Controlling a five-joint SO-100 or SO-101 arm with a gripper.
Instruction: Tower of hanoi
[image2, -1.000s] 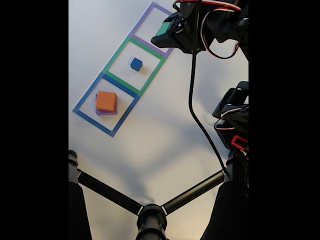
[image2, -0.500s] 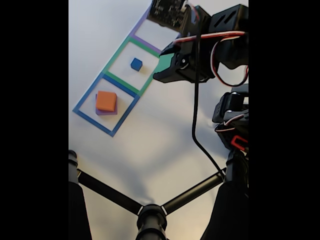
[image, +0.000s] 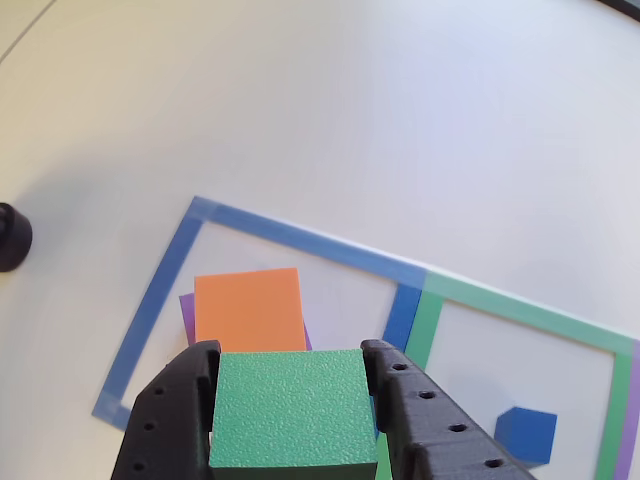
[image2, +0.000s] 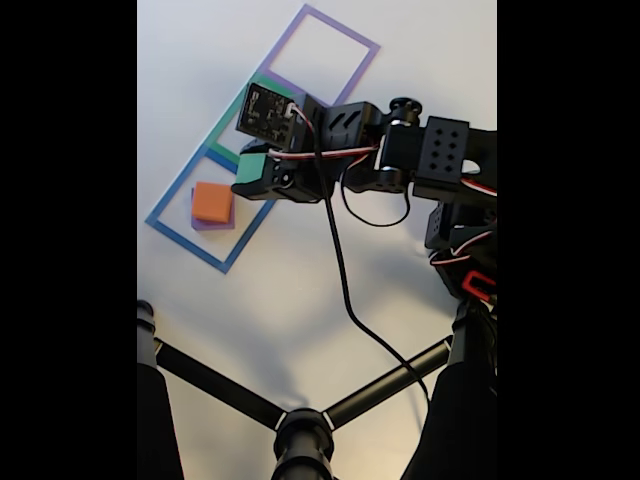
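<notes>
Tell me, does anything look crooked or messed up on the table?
Only a little. The orange block sits off-centre on the purple block, so purple peeks out along its left side in the other view. The gripper holds the green block squarely, and the blue cube rests inside the green tape square. Nothing is spilled or broken.

Hobby bench: white table (image2: 300, 290), tape squares (image: 300, 240) (tripod).

Green block (image: 290, 408) (pebbled surface) between black fingers (image: 165, 425); orange block (image: 249, 309) on purple block (image: 187, 312); blue cube (image: 527, 435).
</notes>
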